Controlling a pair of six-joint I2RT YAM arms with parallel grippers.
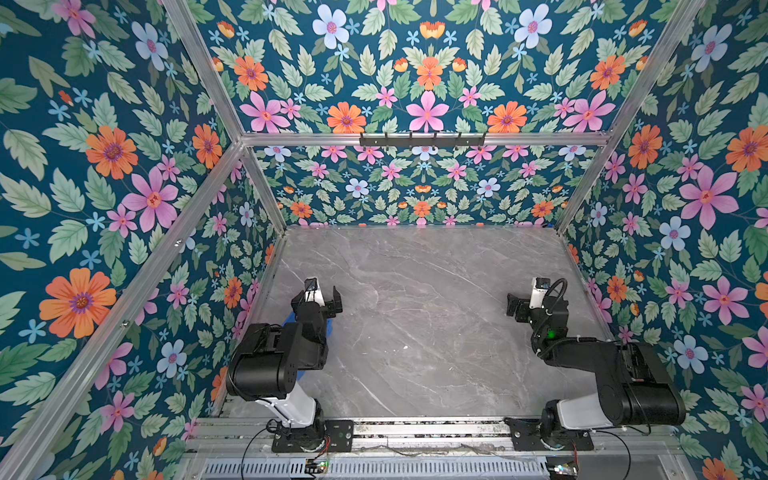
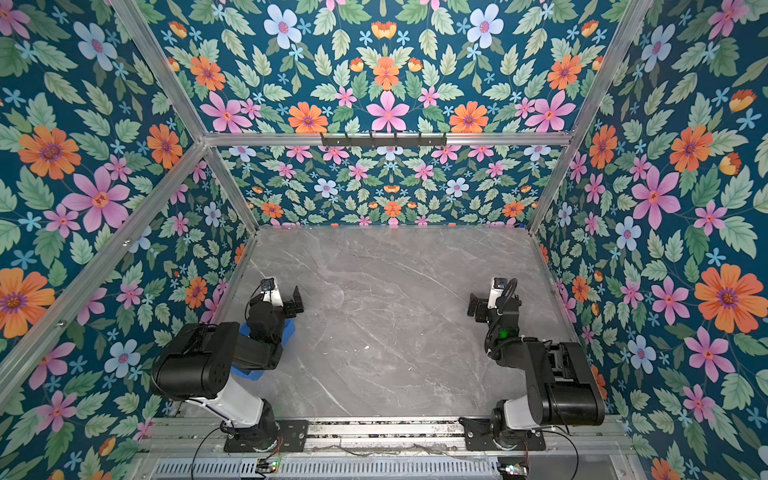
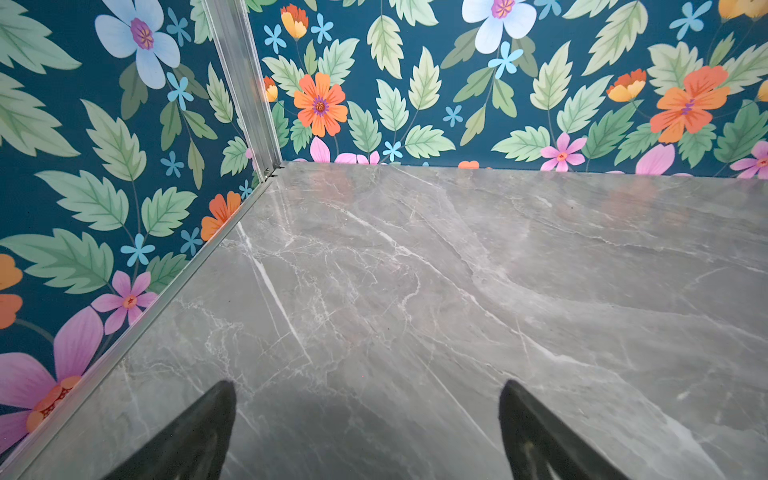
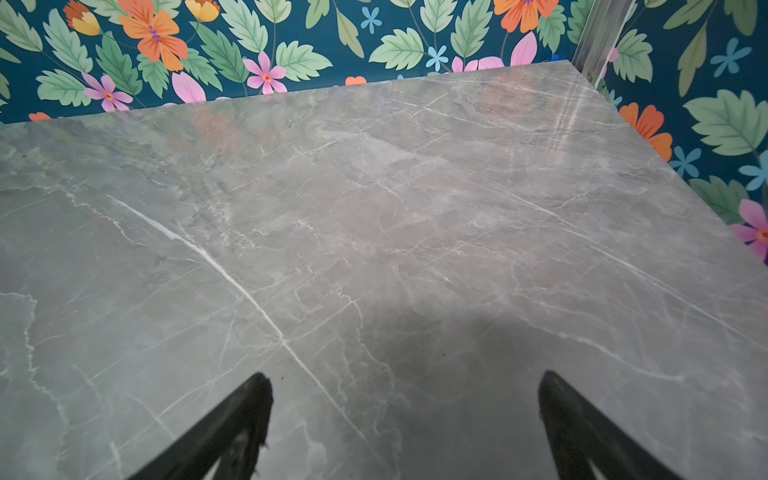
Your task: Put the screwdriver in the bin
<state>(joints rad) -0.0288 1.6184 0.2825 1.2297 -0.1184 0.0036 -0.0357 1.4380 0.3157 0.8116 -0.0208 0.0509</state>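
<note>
One bin (image 2: 248, 372) (half hidden); left tool (image 3: 365, 385), right tool (image 4: 404, 375) gaping.

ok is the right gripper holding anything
No, in the right wrist view the right gripper stands wide open with only bare table between its jaws.

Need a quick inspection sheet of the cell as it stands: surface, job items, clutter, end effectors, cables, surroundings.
Surface: grey marble tabletop, flat, white veins.
Job's things: bin, blue, mostly hidden under the left arm; screwdriver not seen in any view.
Clutter: a few small white specks; otherwise nothing seen.
End effectors: left end effector open, holding nothing; right end effector open, holding nothing.
Cables: black loop at the right wrist; thin wires at the arm bases.
Surroundings: floral wall panels, aluminium frame, black hook rail on the back wall.
</note>
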